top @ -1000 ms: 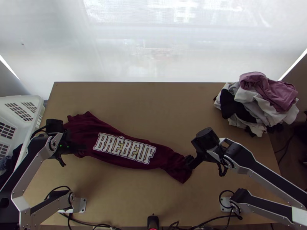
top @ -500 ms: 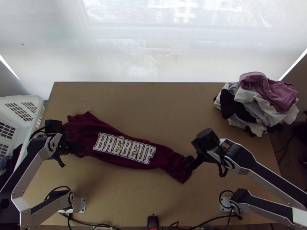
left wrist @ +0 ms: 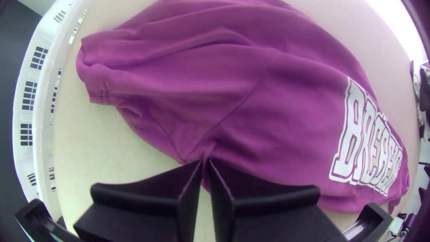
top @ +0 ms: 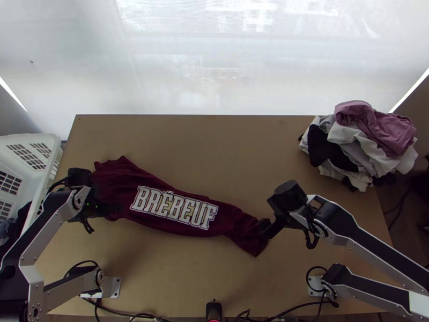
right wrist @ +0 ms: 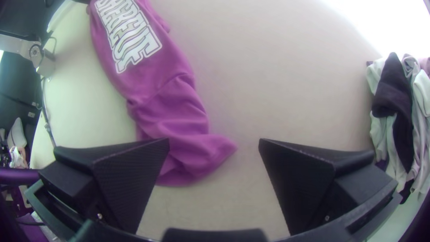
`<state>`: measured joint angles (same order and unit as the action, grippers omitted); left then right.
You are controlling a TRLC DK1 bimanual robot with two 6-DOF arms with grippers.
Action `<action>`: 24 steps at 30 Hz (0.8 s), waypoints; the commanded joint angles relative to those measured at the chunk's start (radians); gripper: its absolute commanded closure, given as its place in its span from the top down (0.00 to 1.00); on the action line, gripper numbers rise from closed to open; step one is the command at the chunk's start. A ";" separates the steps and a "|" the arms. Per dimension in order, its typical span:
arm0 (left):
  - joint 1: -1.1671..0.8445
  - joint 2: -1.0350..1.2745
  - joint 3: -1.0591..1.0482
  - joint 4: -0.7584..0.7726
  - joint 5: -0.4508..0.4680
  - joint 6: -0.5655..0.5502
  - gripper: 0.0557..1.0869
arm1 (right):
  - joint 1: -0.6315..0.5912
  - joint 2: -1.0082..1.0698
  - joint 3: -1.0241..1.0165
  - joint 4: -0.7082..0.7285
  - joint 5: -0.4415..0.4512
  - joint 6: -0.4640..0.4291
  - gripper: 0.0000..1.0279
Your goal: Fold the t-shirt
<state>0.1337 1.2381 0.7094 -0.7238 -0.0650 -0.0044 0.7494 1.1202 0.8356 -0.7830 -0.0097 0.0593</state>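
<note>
Wooden table (top: 204, 150): maroon t-shirt (top: 123, 188), clothes pile (top: 351, 142) (far corner).

Grippers: 2, left gripper (top: 111, 207) and right gripper (top: 265, 227) | arms: 2, one on each gripper | shirt: 1, pinched in the left gripper, one end by the right | basket: 1 (top: 53, 144), beside the left gripper | pile: 1 (top: 371, 127), well apart from the right gripper | table: 1 (top: 204, 153), under both

Colours and patterns, bench layout.
T-shirt (top: 119, 180): plain maroon, white block lettering (top: 140, 198) with outline. Clothes pile (top: 370, 145): mauve, white, grey, black. Basket (top: 21, 140): white, gridded slots. Table (top: 214, 150): plain tan. Arms (top: 343, 217): silver-grey, black.
</note>
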 commanded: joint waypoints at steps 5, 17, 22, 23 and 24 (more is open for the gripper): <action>-0.005 -0.035 0.042 -0.002 -0.001 0.007 0.04 | 0.062 0.000 -0.070 0.001 -0.007 -0.001 0.90; -0.008 -0.095 0.239 -0.098 0.001 0.003 0.04 | 0.151 0.058 -0.119 0.077 -0.013 -0.007 0.90; -0.009 -0.104 0.268 -0.118 0.001 0.003 0.04 | 0.166 0.116 -0.141 0.142 -0.012 -0.015 0.79; -0.008 -0.108 0.271 -0.121 0.001 0.003 0.04 | 0.166 0.121 -0.147 0.160 -0.012 -0.019 0.75; -0.009 -0.109 0.279 -0.128 0.001 0.003 0.04 | 0.165 0.122 -0.150 0.172 -0.012 -0.029 0.67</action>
<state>0.1261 1.1450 0.9367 -0.8219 -0.0650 0.0006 0.8967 1.1961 0.7155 -0.6891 -0.0238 0.0513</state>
